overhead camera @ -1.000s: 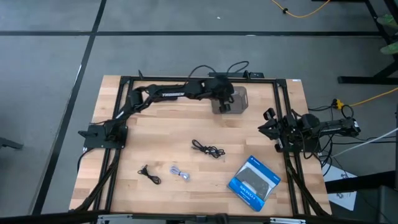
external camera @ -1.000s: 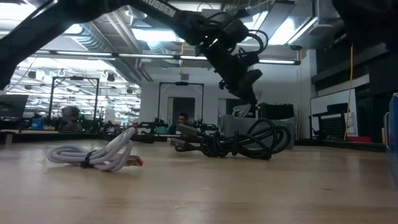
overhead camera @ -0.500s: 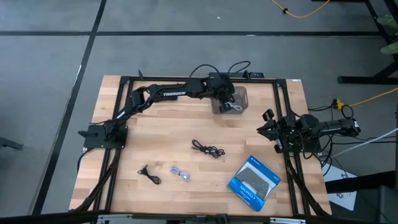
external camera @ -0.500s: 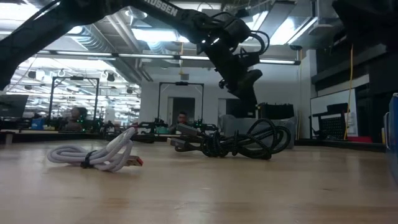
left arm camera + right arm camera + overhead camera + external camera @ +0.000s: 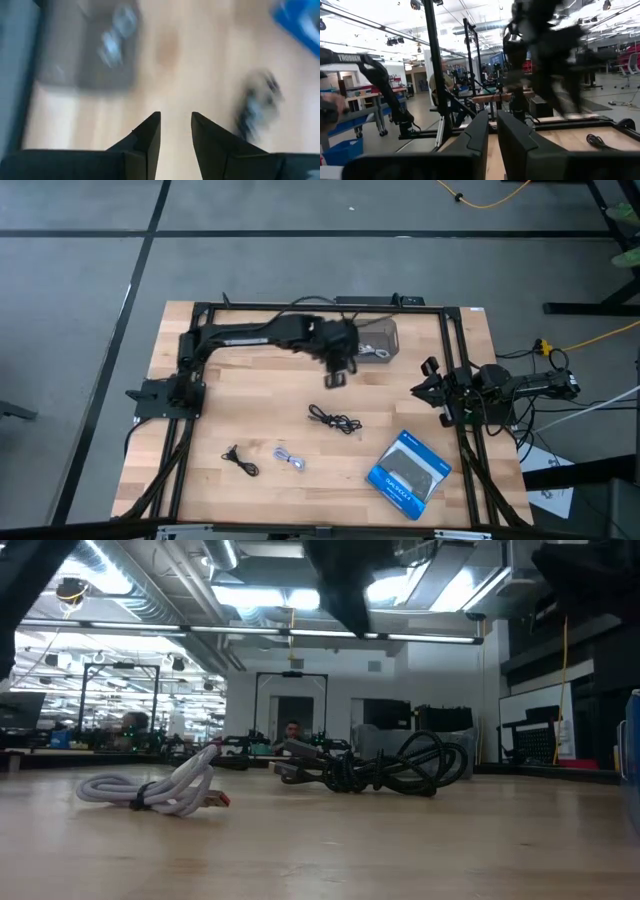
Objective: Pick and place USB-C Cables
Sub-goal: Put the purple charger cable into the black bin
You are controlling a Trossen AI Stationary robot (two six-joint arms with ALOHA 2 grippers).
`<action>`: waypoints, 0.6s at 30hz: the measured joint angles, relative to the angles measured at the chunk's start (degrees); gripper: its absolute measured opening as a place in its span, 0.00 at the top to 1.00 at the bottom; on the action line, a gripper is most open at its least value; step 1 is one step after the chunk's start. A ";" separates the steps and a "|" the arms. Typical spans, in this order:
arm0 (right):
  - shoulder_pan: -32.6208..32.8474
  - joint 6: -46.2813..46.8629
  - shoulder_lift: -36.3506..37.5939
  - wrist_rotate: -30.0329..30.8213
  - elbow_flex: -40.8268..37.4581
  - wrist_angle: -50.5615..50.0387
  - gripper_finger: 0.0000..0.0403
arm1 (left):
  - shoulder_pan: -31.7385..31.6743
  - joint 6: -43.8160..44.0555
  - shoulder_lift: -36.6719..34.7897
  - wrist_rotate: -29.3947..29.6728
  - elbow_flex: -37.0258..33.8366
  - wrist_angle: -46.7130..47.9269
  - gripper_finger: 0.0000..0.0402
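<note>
My left gripper (image 5: pixel 333 377) is open and empty above the bare wood, between the grey container (image 5: pixel 384 332) and a black coiled cable (image 5: pixel 335 418); its fingers (image 5: pixel 175 122) have a gap between them. A pale cable (image 5: pixel 376 352) lies inside the container. A small black cable (image 5: pixel 240 460) and a pale cable (image 5: pixel 288 457) lie near the front left. In the low view the pale cable (image 5: pixel 160 790) and the black cable (image 5: pixel 385 770) rest on the table. My right gripper (image 5: pixel 428 385) waits shut at the right edge.
A flat blue and black box (image 5: pixel 410 470) lies at the front right. The black metal frame (image 5: pixel 300 307) runs around the table's edges. Bare wood (image 5: pixel 270 390) lies left of the black cable. People show in the room behind the table.
My left gripper held a pale cable over the grey container, let it go, and the cable now lies inside. The gripper has then swung quickly away from the container, toward the table's near and left side, and stands over bare wood.
</note>
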State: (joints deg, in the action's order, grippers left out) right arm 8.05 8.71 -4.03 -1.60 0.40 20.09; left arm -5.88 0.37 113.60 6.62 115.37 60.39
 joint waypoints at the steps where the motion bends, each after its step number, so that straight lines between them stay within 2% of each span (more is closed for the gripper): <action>1: 0.00 -0.02 -0.02 0.02 0.00 -0.03 0.89 | 1.08 1.42 -0.82 -0.30 0.00 3.76 0.75; 6: 0.00 -0.10 -0.03 0.02 0.00 -0.79 0.89 | 6.81 5.41 -4.60 0.14 -0.02 19.54 0.75; 9: 0.00 -0.12 -0.08 0.06 0.00 -1.05 0.89 | 11.09 10.81 -4.99 3.81 -0.02 28.51 0.75; 11: 0.00 -0.08 -0.09 0.38 0.00 -1.24 0.89 | 13.92 13.71 -4.88 5.72 -0.49 29.70 0.75; 18: 0.00 0.00 -0.09 0.45 0.00 -1.60 0.89 | 24.29 16.33 -5.13 5.24 -4.18 28.46 0.75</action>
State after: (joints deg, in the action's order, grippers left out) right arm 8.05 8.71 -4.12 -1.15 0.40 18.49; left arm 18.41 16.71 108.48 11.86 111.19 88.85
